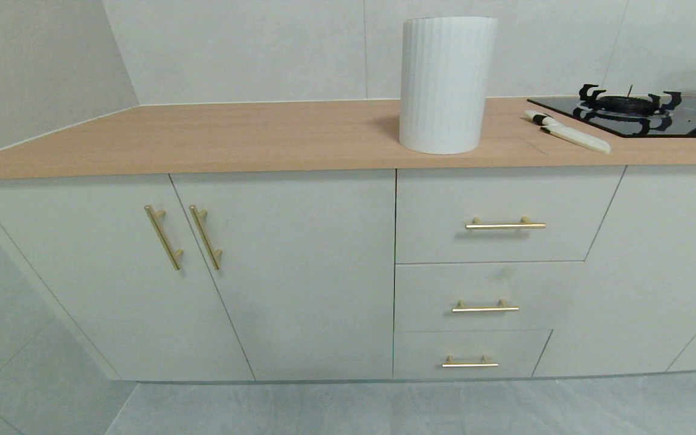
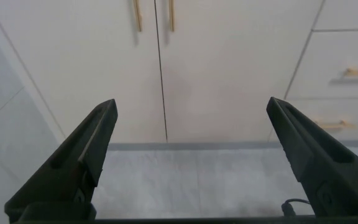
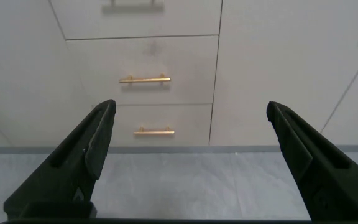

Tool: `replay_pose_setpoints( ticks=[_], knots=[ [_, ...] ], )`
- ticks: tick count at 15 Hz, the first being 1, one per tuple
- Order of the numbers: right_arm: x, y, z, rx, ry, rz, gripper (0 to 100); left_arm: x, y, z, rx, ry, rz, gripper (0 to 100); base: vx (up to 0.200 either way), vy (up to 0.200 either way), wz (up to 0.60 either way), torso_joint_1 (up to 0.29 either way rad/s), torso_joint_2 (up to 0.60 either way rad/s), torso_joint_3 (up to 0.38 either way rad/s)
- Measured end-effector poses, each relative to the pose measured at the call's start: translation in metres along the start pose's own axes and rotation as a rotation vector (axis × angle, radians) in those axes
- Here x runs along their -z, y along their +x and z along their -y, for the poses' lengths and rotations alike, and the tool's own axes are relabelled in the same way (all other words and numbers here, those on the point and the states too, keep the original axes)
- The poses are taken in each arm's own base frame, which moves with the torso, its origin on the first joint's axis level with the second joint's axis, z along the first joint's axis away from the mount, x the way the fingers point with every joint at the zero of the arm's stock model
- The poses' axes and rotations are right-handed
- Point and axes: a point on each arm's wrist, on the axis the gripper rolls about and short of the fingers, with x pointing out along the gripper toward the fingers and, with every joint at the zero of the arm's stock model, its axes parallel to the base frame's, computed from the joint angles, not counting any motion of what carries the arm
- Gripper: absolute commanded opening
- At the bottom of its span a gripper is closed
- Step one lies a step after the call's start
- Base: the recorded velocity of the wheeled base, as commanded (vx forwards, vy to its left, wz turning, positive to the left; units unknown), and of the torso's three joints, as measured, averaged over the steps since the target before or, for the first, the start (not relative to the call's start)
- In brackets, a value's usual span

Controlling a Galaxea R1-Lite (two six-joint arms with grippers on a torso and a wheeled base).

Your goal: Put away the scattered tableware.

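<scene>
Left wrist view: held the left gripper (image 2: 191,106) low before the shut cupboard doors (image 2: 160,68), aimed at their foot and the grey floor (image 2: 185,180). Spread its dark fingers (image 2: 86,149) wide apart, with nothing between them.

Right wrist view: held the right gripper (image 3: 190,107) just as low, facing the stack of drawers (image 3: 145,62) with gold bar handles. Again spread the fingers (image 3: 82,152) wide, gripping nothing.

Head view: found the knife (image 1: 567,133) lying flat on the wooden counter (image 1: 233,136), toward its right end, just beside the near left corner of the black stove (image 1: 638,115). Looked pale all over: a cream-white blade, a handle banded in black and white. Pointed the handle back toward the wall and the blade tip toward the counter's front edge and the right. Lay near but apart from a tall white ribbed container (image 1: 447,84), upright on the counter above the drawers. Showed every door and drawer front closed.
</scene>
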Motion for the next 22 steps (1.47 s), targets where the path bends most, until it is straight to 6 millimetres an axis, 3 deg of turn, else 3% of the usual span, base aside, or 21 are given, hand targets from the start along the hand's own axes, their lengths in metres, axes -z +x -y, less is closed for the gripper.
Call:
replay_pose_setpoints(
  ticks=[16, 22],
  knots=[
    [0.0000, 0.0001, 0.0000, 0.000, 0.000, -0.001, 100, 0.0000, 0.0000, 0.0000, 0.002, 0.000, 0.000, 100, 0.200, 0.000, 0.00, 0.004, 0.00, 0.004],
    [0.0000, 0.0001, 0.0000, 0.000, 0.001, -0.001, 100, -0.0001, 0.0000, 0.0000, 0.001, 0.000, 0.000, 100, 0.000, 0.000, 0.00, 0.000, 0.00, 0.000]
  ],
)
